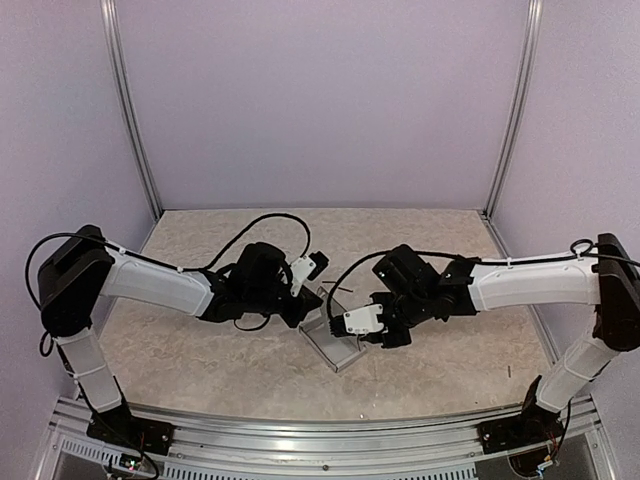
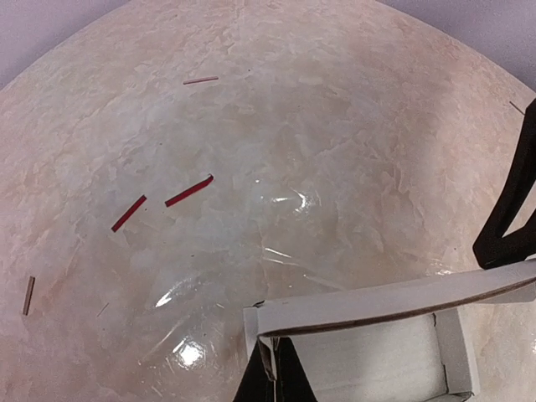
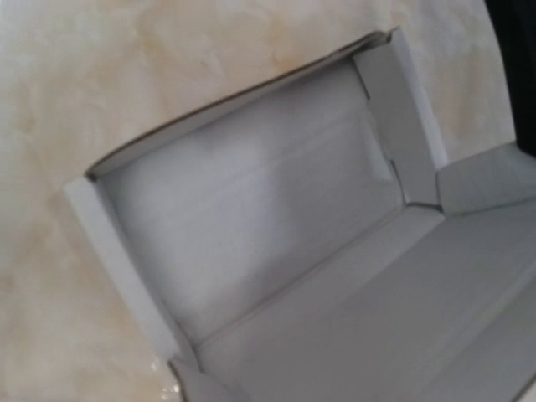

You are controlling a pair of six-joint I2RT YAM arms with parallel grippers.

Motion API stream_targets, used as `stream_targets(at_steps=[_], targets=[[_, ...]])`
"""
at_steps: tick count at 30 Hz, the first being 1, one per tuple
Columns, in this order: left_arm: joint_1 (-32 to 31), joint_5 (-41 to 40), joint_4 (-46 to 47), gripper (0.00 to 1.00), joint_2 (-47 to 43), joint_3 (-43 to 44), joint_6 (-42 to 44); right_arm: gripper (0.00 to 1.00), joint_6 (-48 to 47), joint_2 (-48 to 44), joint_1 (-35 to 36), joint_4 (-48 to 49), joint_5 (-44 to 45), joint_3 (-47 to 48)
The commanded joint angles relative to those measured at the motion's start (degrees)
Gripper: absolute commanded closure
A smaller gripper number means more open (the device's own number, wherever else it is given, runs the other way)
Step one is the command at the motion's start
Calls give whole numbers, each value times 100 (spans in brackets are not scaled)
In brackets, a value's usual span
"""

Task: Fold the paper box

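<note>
Two pincers meet at box (image 1: 335, 352). Box sits open on table (image 1: 200, 350), walls up, lid not folded over yet. Left pincer (image 1: 298, 305) squeezed tight at box's left end. Right pincer (image 1: 372, 328) over box's right side; cannot tell how wide. Risk: hard push bends thin wall, or box slides away.

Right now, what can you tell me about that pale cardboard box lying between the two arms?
The pale grey-white thin-card paper box is a slim rectangular tray, half folded: long walls and short end flaps stand up round a plain floor, while a wide lid panel lies open on one side. It rests on the marbled beige table, skewed, between the arms. A dark finger of the left end effector sits at one corner; a grip is unclear.
</note>
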Motion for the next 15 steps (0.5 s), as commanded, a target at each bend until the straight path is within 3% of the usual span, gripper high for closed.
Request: stream_targets(at_steps=[1,8,15], targets=[[-124,-175,76,100,-165,-687,-100,73,-36,-54,429,155,355,-119],[-221,-250,367,100,-279,-1040,-445,75,64,254,809,242,964,27],[-300,-205,-99,100,-573,-679,-600,76,478,431,808,102,1211,532]])
